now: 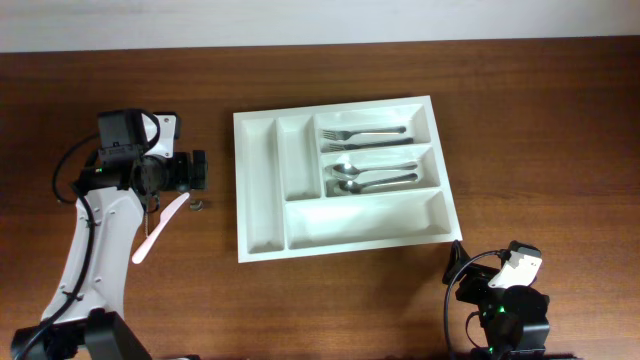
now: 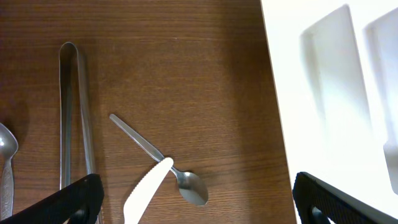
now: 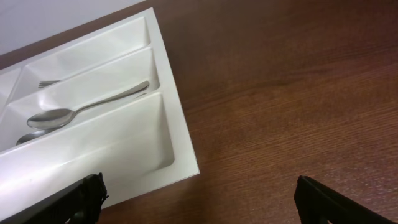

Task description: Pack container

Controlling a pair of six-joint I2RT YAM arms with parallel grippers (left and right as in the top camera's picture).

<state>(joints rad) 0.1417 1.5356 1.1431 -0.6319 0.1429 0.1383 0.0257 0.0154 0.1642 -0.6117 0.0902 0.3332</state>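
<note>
The white five-compartment container [image 1: 262,190] lies mid-table. Its upper right compartment holds forks [image 1: 362,134] and the one below holds spoons [image 1: 372,176]; the other compartments look empty. My left gripper [image 1: 203,172] is open and empty, left of the container, above a white plastic knife [image 1: 160,228]. In the left wrist view the open jaws [image 2: 199,205] hover over a small teaspoon [image 2: 163,163] and the knife [image 2: 146,193], which overlaps the teaspoon's handle; the container's edge [image 2: 323,93] is at the right. My right gripper [image 1: 455,265] is open and empty off the container's near right corner [image 3: 168,130].
Metal tongs [image 2: 74,112] lie on the wood left of the teaspoon, and another spoon [image 2: 6,155] shows at the left edge of the left wrist view. A spoon [image 3: 87,109] and a fork tip [image 3: 46,83] show inside the container in the right wrist view.
</note>
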